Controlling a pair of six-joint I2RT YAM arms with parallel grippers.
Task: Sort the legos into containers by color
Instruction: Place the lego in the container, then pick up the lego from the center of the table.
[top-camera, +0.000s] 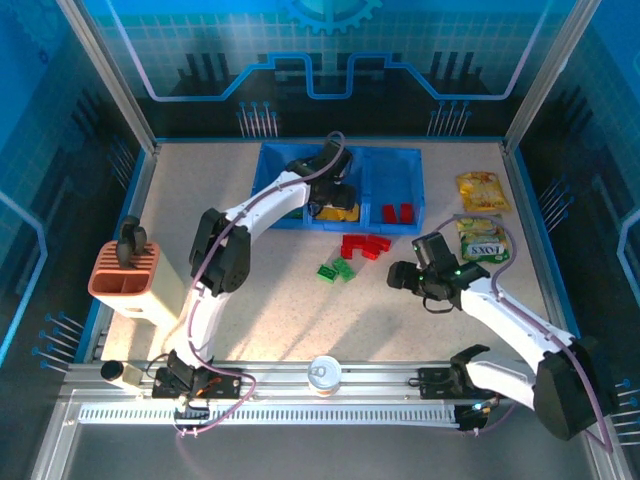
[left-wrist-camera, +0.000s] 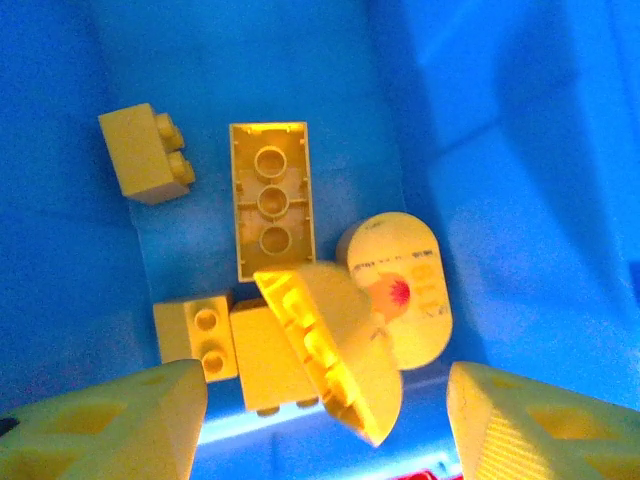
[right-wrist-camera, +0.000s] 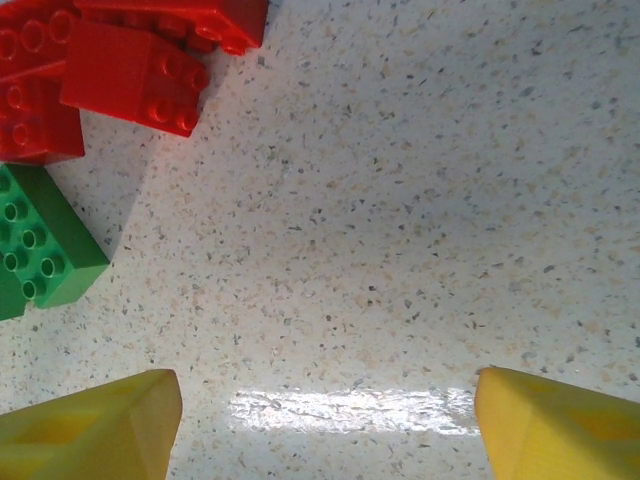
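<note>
Lying right of the tray (top-camera: 395, 151) are snack packets (top-camera: 482, 190).

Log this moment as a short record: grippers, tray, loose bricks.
left gripper: open, above the yellow bricks in the tray, middle compartment
right gripper: open, empty, over bare table
right compartment: sorted red bricks
outside the tray: loose red bricks, loose green bricks
</note>
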